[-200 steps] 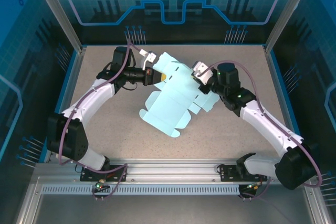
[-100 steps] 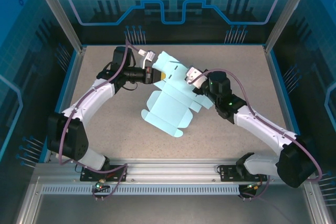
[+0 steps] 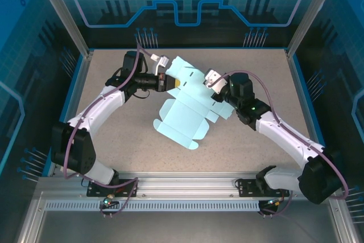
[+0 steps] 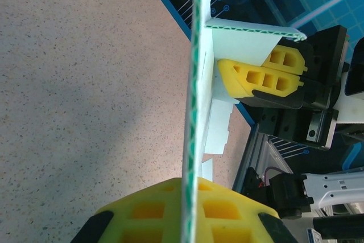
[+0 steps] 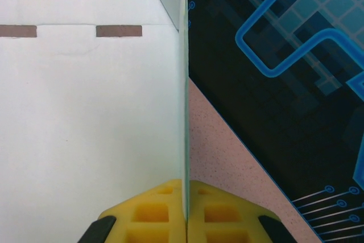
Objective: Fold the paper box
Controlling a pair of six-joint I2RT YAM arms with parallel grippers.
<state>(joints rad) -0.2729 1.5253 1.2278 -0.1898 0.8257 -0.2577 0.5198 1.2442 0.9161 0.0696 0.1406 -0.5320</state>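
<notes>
The paper box (image 3: 185,109) is a light blue flat cut-out with rounded flaps, its lower end resting on the speckled table and its far end raised between both arms. My left gripper (image 3: 169,82) is shut on the cut-out's upper left edge. In the left wrist view the card (image 4: 196,83) runs edge-on between my yellow fingers (image 4: 142,211). My right gripper (image 3: 214,86) is shut on the upper right edge. In the right wrist view the card's edge (image 5: 183,83) rises from the right gripper (image 5: 185,185), beside a pale panel (image 5: 85,112) with two brown slots.
A blue rim (image 3: 296,78) borders the speckled table (image 3: 114,140), with metal cage posts (image 3: 79,32) at the back corners. An aluminium rail (image 3: 182,189) runs along the near edge. Open table surface lies left, right and in front of the cut-out.
My right wrist swung left toward the card's middle, then eased slightly back to the right, nudging the card. The left arm held still. Both grips stayed closed.
</notes>
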